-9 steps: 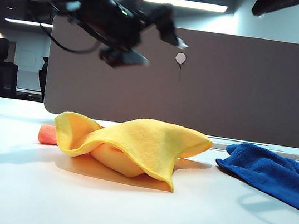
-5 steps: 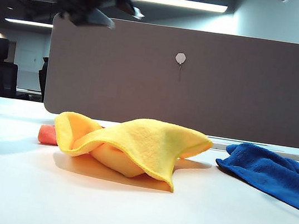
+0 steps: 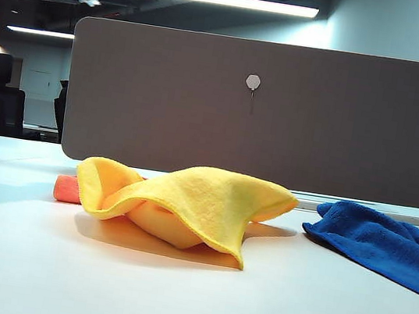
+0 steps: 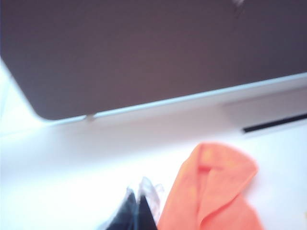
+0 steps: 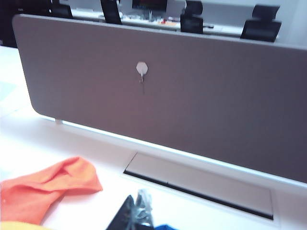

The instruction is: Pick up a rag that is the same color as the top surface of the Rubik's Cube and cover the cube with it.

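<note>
Yellow rag (image 3: 195, 202) draped centre frame, cube not visible, presumably under it. Left gripper (image 4: 139, 211) closed, empty, raised. Right gripper (image 5: 136, 213) state unclear. Task looks done.

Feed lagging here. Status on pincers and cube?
Left pincer shut, empty, raised. Right pincer empty, raised. Yellow rag draped on table; cube hidden. Blue cloth lies clear.

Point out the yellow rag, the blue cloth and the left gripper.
yellow rag (image 3: 203, 199): exterior view, on its raised top fold.
blue cloth (image 3: 382, 242): exterior view, on the middle of the heap.
left gripper (image 4: 138, 206): left wrist view, at its closed fingertips, above the table.
</note>
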Robot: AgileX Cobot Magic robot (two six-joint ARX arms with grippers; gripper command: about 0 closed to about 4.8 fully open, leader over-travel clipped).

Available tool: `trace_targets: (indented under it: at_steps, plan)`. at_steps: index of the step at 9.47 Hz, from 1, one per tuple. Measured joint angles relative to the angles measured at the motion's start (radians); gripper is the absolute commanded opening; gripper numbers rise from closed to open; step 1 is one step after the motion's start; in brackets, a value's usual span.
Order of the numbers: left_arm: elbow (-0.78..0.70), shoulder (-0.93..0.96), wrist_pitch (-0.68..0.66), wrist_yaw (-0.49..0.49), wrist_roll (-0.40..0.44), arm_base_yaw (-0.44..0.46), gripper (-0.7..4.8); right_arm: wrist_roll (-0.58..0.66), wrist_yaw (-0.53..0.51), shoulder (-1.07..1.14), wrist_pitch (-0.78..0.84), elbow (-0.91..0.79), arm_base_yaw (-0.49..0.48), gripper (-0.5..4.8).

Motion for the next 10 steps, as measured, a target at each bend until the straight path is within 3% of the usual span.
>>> trace_targets:
  at_steps: [4, 9, 10]
  plan:
    - [-0.178, -0.207, -0.029, -0.024, 0.018, 0.027, -0.05, -0.014, 0.003, -0.24, 0.035, -0.168, -0.003, -0.05]
    - [-0.507, -0.565, -0.013, -0.087, -0.093, 0.029, -0.06, 0.071, 0.021, -0.468, 0.014, -0.371, -0.011, -0.05]
    - [-0.587, -0.707, -0.01, -0.119, -0.107, 0.029, -0.05, 0.09, 0.021, -0.522, 0.003, -0.41, -0.011, -0.05]
